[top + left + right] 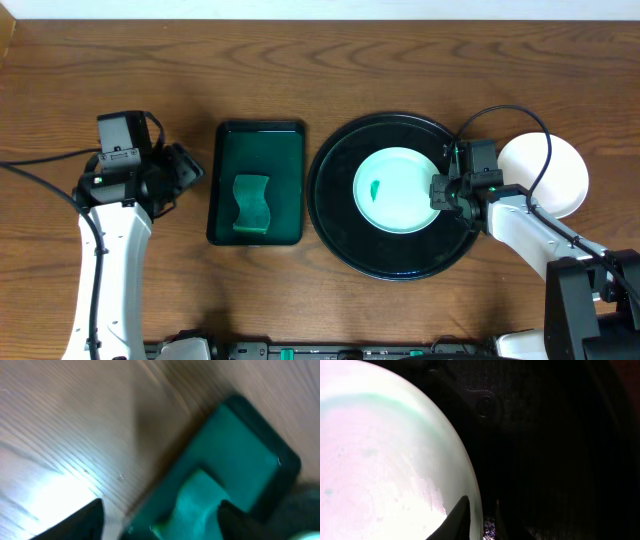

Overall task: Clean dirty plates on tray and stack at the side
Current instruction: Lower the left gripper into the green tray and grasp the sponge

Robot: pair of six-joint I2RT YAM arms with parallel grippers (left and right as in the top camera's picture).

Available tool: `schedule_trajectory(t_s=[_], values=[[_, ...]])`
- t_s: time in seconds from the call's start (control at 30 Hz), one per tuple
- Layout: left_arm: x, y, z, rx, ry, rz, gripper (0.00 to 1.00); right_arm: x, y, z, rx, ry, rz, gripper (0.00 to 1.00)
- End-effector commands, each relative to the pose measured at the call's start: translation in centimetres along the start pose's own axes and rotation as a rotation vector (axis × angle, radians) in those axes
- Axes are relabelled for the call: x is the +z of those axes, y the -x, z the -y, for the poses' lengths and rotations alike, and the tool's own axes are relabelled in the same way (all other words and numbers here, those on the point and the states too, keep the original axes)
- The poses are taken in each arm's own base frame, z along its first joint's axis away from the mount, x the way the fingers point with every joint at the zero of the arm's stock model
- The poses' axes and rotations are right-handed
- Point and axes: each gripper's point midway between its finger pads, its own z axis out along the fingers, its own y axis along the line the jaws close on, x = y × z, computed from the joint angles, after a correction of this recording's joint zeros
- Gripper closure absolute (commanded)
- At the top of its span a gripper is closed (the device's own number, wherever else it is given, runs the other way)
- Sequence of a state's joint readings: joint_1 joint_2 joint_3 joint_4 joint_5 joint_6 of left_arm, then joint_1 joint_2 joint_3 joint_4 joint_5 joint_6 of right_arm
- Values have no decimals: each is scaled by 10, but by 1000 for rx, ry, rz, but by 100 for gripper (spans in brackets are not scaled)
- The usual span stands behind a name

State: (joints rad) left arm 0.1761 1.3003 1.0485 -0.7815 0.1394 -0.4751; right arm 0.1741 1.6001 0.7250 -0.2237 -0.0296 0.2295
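One pale mint dirty plate (400, 190) with a green smear lies in the middle of the round black tray (330, 215). My right gripper (440, 190) is at the plate's right rim. In the right wrist view the plate (380, 460) fills the left, and the gripper (481, 501) is shut on its rim, one finger on top and one outside, over the dark tray (545, 435). My left gripper (190, 170) stands open over the wood, just left of the green tray. In the blurred left wrist view its fingers (95, 520) are spread wide with nothing held.
A rectangular dark green tray (285, 150) left of the black tray holds a wavy green sponge (252, 205); the sponge (197, 500) shows ahead of the left gripper. A clean white plate (550, 175) lies on the wood right of the black tray, partly under the right arm's cable.
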Motion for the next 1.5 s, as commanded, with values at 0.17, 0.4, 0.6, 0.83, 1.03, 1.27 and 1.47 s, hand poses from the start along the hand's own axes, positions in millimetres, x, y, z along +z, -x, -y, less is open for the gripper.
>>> schedule_trajectory(t_s=[0.17, 0.4, 0.6, 0.83, 1.03, 1.27, 1.47], values=[[19, -70, 37, 263, -100, -182, 57, 1, -3, 1, 4, 2, -11, 84], [39, -88, 47, 428, 9, -174, 60, 1, -3, 1, 4, 2, -12, 84], [61, -95, 49, 443, 31, -214, 60, 1, -3, 1, 4, 2, -12, 84], [88, -105, 40, 447, 83, -285, 59, 1, -3, 1, 4, 2, -12, 83], [107, -106, 41, 484, 83, -295, 57, 1, -3, 1, 4, 2, -12, 83], [109, -106, 41, 488, 83, -294, 57, 1, -3, 1, 4, 2, -12, 83], [110, -113, 37, 493, 93, -310, 57, 1, -3, 1, 4, 1, -13, 83]])
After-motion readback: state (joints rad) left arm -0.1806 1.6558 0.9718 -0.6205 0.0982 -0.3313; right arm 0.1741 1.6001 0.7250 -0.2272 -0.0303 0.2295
